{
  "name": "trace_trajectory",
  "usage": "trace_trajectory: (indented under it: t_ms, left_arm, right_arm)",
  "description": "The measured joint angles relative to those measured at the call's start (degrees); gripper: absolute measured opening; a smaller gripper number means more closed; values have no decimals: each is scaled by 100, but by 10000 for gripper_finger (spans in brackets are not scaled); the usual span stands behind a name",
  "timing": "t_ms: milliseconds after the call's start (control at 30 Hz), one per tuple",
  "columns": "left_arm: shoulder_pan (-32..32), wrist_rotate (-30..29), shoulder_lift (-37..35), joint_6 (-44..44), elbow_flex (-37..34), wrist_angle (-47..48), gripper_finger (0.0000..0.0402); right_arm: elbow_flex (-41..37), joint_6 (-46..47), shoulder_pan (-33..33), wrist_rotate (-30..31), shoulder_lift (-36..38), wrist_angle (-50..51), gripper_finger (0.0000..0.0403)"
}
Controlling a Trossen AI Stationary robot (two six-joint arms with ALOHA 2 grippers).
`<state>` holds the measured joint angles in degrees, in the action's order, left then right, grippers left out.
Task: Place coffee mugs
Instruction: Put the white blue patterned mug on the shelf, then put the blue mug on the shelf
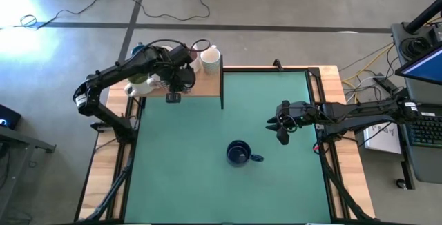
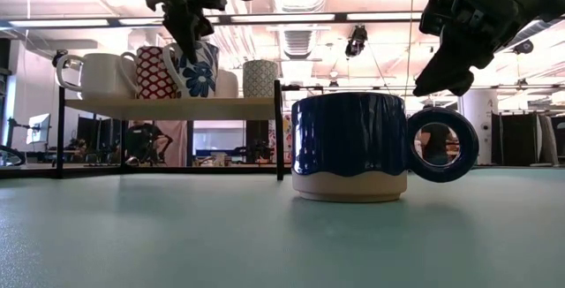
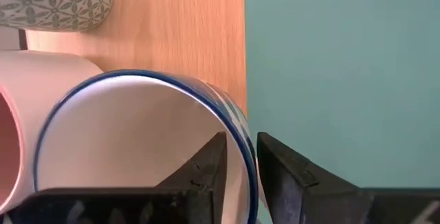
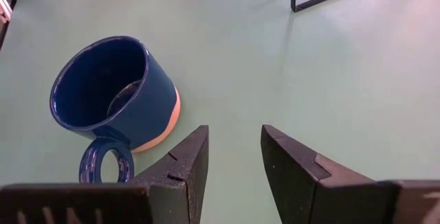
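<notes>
The green tabletop [image 1: 179, 183] fills the centre of the high view. A wooden shelf [image 1: 204, 85] sits at its upper left corner, carrying several mugs. The left gripper [image 3: 239, 165] is over the shelf, its fingers a little apart astride the rim of a blue-flowered white mug [image 2: 196, 72] without pinching it. The right gripper [image 1: 280, 124], right of centre, hangs above the tabletop with its fingers apart, holding nothing. A dark blue mug [image 1: 239, 154] stands upright just below centre.

We are seeing two black jointed arms with loose black cabling; the left gripper [image 3: 239, 169] and right gripper [image 4: 234, 159] are showing matte, angular, wedge-shaped fingers.
</notes>
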<state>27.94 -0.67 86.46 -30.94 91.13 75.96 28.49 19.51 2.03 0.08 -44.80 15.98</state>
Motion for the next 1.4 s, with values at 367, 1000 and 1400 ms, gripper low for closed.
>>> trace_trajectory:
  t_ms: [367,1000,1400]
  left_arm:
    - [0,-28,-53,-47,2,-326,64]
    - [-72,-28,-237,182,441,-374,64]
    - [-738,769,-316,1181,466,-221,64]
  right_arm:
    - [0,0,0,0,0,1,123]
    - [0,0,1,0,0,1,123]
    - [0,0,1,0,0,-1,123]
